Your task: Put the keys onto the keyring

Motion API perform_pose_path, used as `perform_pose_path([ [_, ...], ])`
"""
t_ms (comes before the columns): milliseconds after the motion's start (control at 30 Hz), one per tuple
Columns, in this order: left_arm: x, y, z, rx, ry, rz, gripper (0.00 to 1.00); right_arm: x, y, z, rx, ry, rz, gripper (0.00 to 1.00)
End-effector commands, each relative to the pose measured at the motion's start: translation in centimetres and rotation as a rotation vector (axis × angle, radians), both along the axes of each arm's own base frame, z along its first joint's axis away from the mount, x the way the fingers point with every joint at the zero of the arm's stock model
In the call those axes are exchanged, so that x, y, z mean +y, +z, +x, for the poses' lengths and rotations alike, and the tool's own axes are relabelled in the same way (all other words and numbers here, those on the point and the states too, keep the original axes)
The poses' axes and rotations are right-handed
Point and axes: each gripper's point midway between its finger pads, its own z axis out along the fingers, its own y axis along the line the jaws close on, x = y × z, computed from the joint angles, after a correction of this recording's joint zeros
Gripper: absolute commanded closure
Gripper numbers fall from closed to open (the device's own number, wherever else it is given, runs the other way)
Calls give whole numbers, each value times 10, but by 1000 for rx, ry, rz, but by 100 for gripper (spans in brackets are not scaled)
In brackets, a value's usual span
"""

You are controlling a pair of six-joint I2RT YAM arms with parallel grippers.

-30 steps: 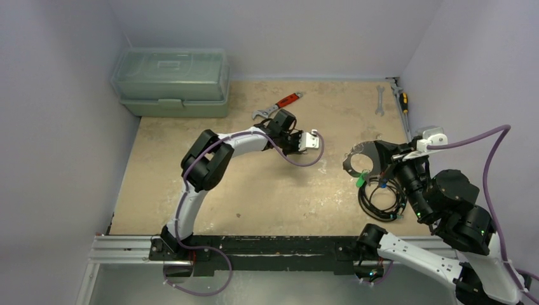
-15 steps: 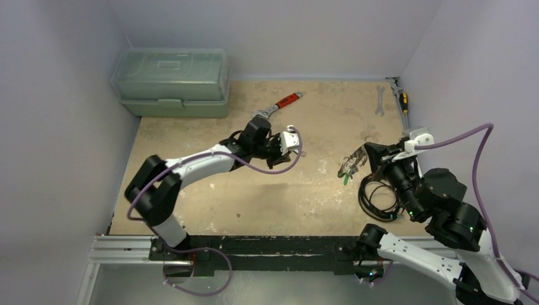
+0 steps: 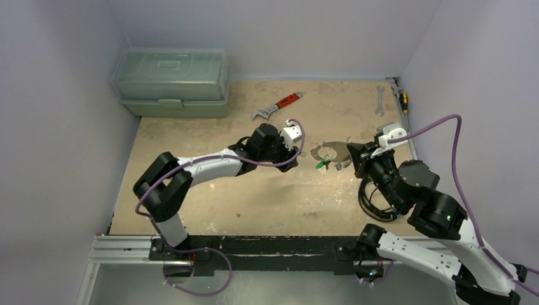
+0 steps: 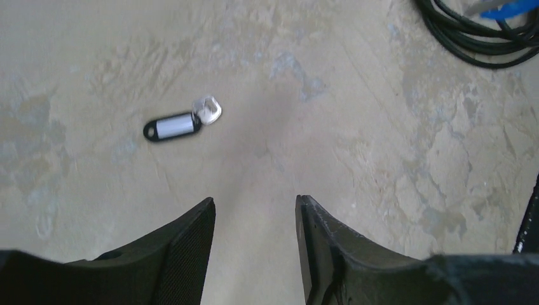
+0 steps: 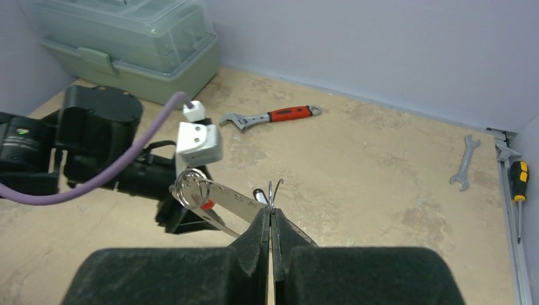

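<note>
The right gripper (image 5: 271, 215) is pinching its fingers fully together on the keyring (image 5: 271, 192), a flat grey plate with a large round hole. It is holding the plate in the air to the near right of the red-handled adjustable wrench (image 3: 278, 106). In the overhead view the plate is showing as a solid grey shape with a round hole, with small keys (image 3: 321, 164) dangling from it, one carrying a green plastic tag. The right wrist view is showing a small split ring (image 5: 191, 187) and a red tag (image 5: 206, 204) hanging at the plate's far end.

The left gripper (image 4: 254, 210) is hovering on the near side of the wrench, close beside the hanging plate. Its black fingers are standing moderately apart with nothing between them. Below it the black-tagged key (image 4: 175, 126), a small silver one with an oblong black tag and a pale label, is lying flat on the mottled beige table (image 4: 356, 159), apart from the plate. A coil of black cable (image 3: 376, 198) is lying well to the near right of the wrench.
</note>
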Motion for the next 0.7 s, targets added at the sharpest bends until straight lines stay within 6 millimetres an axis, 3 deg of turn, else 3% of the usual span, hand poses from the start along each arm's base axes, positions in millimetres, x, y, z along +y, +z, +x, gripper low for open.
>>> perform_pose_path([
  [0,-40,17,17,-160,-218,7,51,-7,32,-6,-63,4,102,100],
  [100,-52,-6,23,-218,-371,59,47,-13,35,-11,-62,3,111,100],
  [267,-54,-31,42,-282,-518,83,39,-24,38,-19,-46,-3,116,100],
  [500,-53,-49,62,-299,-616,41,40,-40,40,-32,-40,-4,122,100],
  [667,-59,-41,71,-339,-684,-30,46,-40,34,-34,-25,6,115,100],
])
